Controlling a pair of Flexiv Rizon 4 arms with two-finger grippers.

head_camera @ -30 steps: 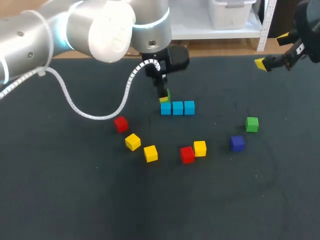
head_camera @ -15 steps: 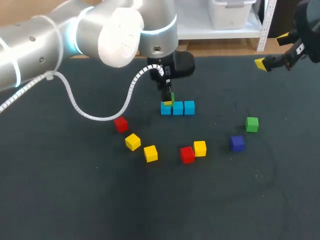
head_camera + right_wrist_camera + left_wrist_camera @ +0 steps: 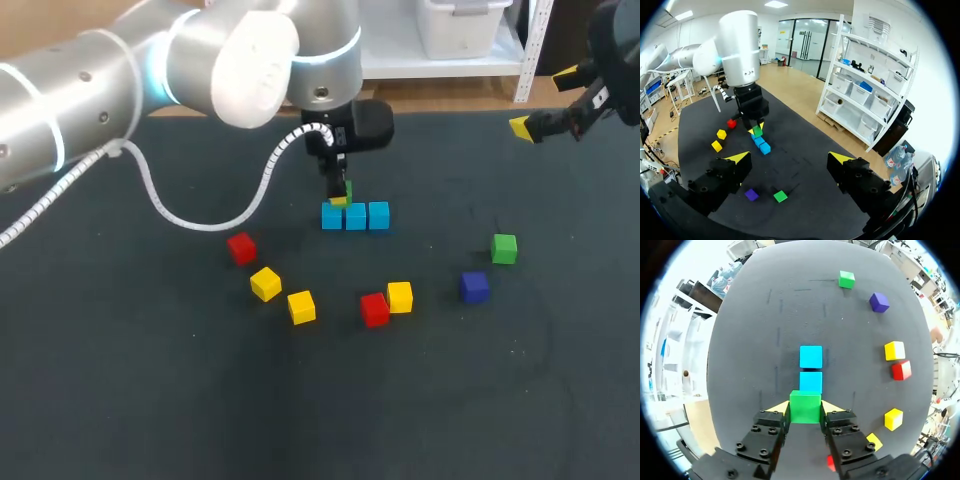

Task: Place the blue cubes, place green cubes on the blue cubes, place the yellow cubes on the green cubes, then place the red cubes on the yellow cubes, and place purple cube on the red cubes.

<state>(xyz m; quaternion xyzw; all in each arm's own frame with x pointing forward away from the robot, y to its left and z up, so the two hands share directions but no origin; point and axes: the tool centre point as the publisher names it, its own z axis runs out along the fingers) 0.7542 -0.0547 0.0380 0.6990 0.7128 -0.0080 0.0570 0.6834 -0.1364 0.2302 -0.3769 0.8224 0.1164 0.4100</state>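
We logged: blue cubes point(image 3: 355, 215) light cyan-blue; green cube point(image 3: 805, 406) and loose green cube point(image 3: 504, 248) same bright green; yellow cubes point(image 3: 301, 306), red cubes point(image 3: 375, 309) plain; purple cube point(image 3: 474, 286) possibly navy; mat point(image 3: 150, 400) dark grey.

left arm point(image 3: 100, 80) crowding blue cubes point(image 3: 367, 215) from the left, free table point(image 3: 440, 190) to their right

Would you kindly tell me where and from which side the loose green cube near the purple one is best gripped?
Grip the loose green cube by two opposite side faces, coming straight down from above. It sits flat on the table, and the purple cube stands apart, so there looks to be room on either side.
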